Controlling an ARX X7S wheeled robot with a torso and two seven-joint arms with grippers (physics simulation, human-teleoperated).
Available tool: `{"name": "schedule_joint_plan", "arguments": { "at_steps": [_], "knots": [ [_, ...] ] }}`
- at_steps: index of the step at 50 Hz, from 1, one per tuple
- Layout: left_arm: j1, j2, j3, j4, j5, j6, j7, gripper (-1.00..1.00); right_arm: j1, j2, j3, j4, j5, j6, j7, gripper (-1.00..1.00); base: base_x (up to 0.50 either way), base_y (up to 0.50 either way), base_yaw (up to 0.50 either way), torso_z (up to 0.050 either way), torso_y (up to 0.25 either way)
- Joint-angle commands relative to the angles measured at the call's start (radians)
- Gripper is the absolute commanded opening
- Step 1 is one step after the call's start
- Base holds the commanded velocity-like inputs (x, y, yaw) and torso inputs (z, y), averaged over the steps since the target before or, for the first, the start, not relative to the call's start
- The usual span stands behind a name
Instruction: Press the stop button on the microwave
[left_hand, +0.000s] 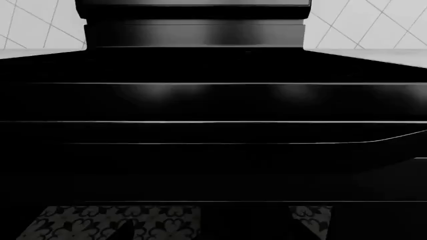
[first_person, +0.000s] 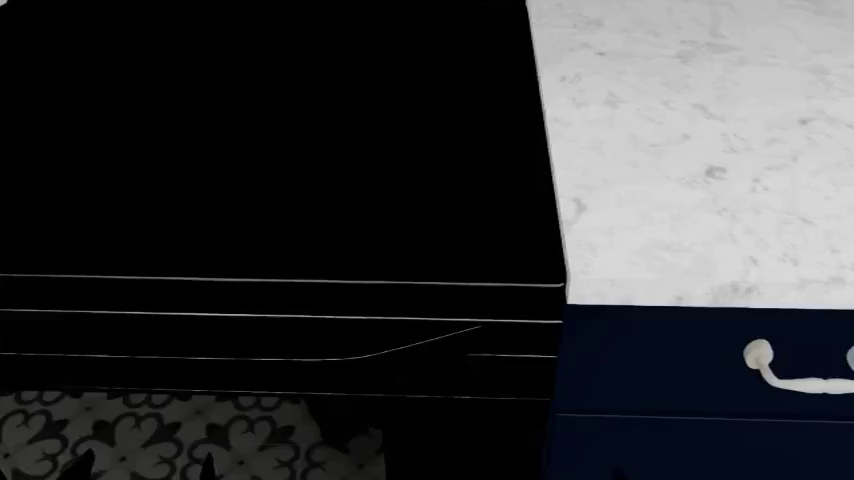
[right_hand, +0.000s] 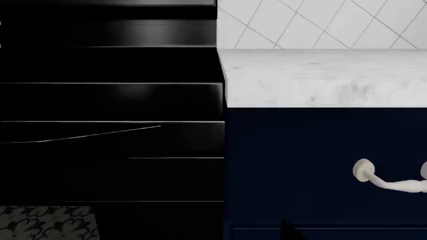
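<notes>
One big black appliance (first_person: 267, 150) fills most of the head view; it looks like a range w/ flat dark top and front face marked by thin bright lines, but the exact type is hard to tell. Just right of the appliance, touching its side edge, sits one white marble countertop (first_person: 694, 150). Under the countertop is one navy cabinet front (first_person: 667, 370), also right of the appliance, w/ one pale curved handle (first_person: 787, 375) on it; only part of the handle shows, cut by the frame edge. Below the appliance front there's patterned floor tile (first_person: 147, 435), black-and-grey floral.

Left wrist view: same black appliance (left_hand: 213, 105) head-on, white diagonal wall tile (left_hand: 373, 22) behind it on both sides, floor tile (left_hand: 113, 222) beneath it.

Right wrist view: appliance (right_hand: 107, 100) w/ countertop (right_hand: 320, 80), navy cabinet (right_hand: 300, 165) and handle (right_hand: 383, 180) beside it, wall tile (right_hand: 320, 22) above the countertop.

Microwave and its stop button: can't find either in any of the 3 views. Grippers: neither left nor right shows clearly; only small dark shapes at the frame edges, so can't tell if jaws are spread or pressed together.
</notes>
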Motion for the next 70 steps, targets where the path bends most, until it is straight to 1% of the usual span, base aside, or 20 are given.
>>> {"name": "schedule_joint_plan", "arguments": {
  "at_steps": [1,2,10,16,23,25,27,30,34,35,37,39,40,42,44,45,54,59,66,70],
  "knots": [
    [-0.002,-0.022,0.026,-0.005,-0.022,0.003,-0.026,1.00,0.004,0.058,-0.073,0.007,0.000,-0.008,0.073,1.00,0.00,0.00,0.00,0.000,0.000],
    [0.004,-0.029,0.028,-0.004,-0.019,0.009,-0.034,1.00,0.010,0.059,-0.074,0.003,0.065,0.011,0.073,1.00,0.00,0.00,0.00,0.000,0.000],
    [0.030,-0.056,0.046,0.037,-0.013,0.000,-0.068,1.00,0.014,0.064,-0.086,-0.014,0.043,0.017,0.123,1.00,0.00,0.00,0.00,0.000,0.000],
    [0.102,-0.094,0.033,0.124,0.006,-0.022,-0.096,1.00,0.003,0.076,-0.104,-0.125,0.051,0.091,0.129,1.00,0.00,0.00,0.00,0.000,0.000],
    [0.241,-0.145,-0.069,0.160,-0.023,-0.013,-0.141,1.00,0.011,0.091,-0.113,-0.286,0.056,0.184,0.147,1.00,0.00,0.00,0.00,0.000,0.000],
    [0.258,-0.151,-0.101,0.068,-0.073,0.022,-0.127,1.00,0.020,0.092,-0.110,-0.335,0.065,0.214,0.153,1.00,0.00,0.00,0.00,0.000,0.000],
    [0.278,-0.165,-0.119,0.012,-0.042,0.048,-0.154,1.00,0.028,0.100,-0.122,-0.366,0.041,0.210,0.163,1.00,0.00,0.00,0.00,0.000,0.000],
    [0.301,-0.175,-0.174,-0.045,-0.091,0.080,-0.158,1.00,0.054,0.103,-0.131,-0.432,0.033,0.255,0.173,1.00,0.00,0.00,0.00,0.000,0.000],
    [0.290,-0.197,-0.229,-0.169,-0.106,0.121,-0.185,1.00,0.087,0.110,-0.138,-0.506,0.025,0.315,0.181,1.00,0.00,0.00,0.00,0.000,0.000],
    [0.289,-0.198,-0.238,-0.184,-0.145,0.132,-0.157,1.00,0.092,0.112,-0.138,-0.519,0.026,0.321,0.182,1.00,0.00,0.00,0.00,0.000,0.000],
    [0.264,-0.205,-0.247,-0.284,-0.138,0.177,-0.160,1.00,0.114,0.116,-0.141,-0.578,0.028,0.367,0.183,1.00,0.00,0.00,0.00,0.000,0.000],
    [0.204,-0.213,-0.251,-0.479,-0.123,0.247,-0.165,1.00,0.147,0.117,-0.140,-0.628,0.031,0.413,0.186,1.00,0.00,0.00,0.00,0.000,0.000],
    [0.155,-0.217,-0.256,-0.629,-0.142,0.316,-0.130,1.00,0.168,0.117,-0.138,-0.655,0.038,0.447,0.184,1.00,0.00,0.00,0.00,0.000,0.000],
    [0.078,-0.233,-0.258,-0.872,-0.126,0.421,-0.130,1.00,0.193,0.120,-0.144,-0.685,0.036,0.475,0.187,1.00,0.00,0.00,0.00,0.000,0.000],
    [-0.055,-0.259,-0.265,-1.172,-0.133,0.626,-0.062,1.00,0.240,0.119,-0.146,-0.736,0.036,0.528,0.190,1.00,0.00,0.00,0.00,0.000,0.000],
    [-0.067,-0.261,-0.280,-1.308,-0.138,0.611,-0.056,1.00,0.266,0.118,-0.143,-0.760,0.041,0.559,0.190,1.00,0.00,0.00,0.00,0.000,0.000],
    [-0.009,-0.247,-0.420,-1.309,-0.062,0.431,-0.016,1.00,0.502,0.109,-0.111,-0.815,0.065,0.767,0.209,1.00,0.00,0.00,0.00,0.000,0.000],
    [-0.006,-0.229,-0.406,-1.309,0.000,0.393,-0.035,1.00,0.672,0.100,-0.112,-0.798,0.074,0.868,0.212,1.00,0.00,0.00,0.00,0.000,0.000],
    [0.026,-0.207,-0.397,-1.309,-0.004,0.319,-0.029,1.00,0.869,0.087,-0.110,-0.772,0.108,1.020,0.203,1.00,0.00,0.00,0.00,0.000,0.000],
    [0.032,-0.207,-0.391,-1.309,0.002,0.322,-0.036,1.00,0.991,0.072,-0.088,-0.712,0.141,1.092,0.186,1.00,0.00,0.00,0.00,0.000,0.000]
  ]
}}
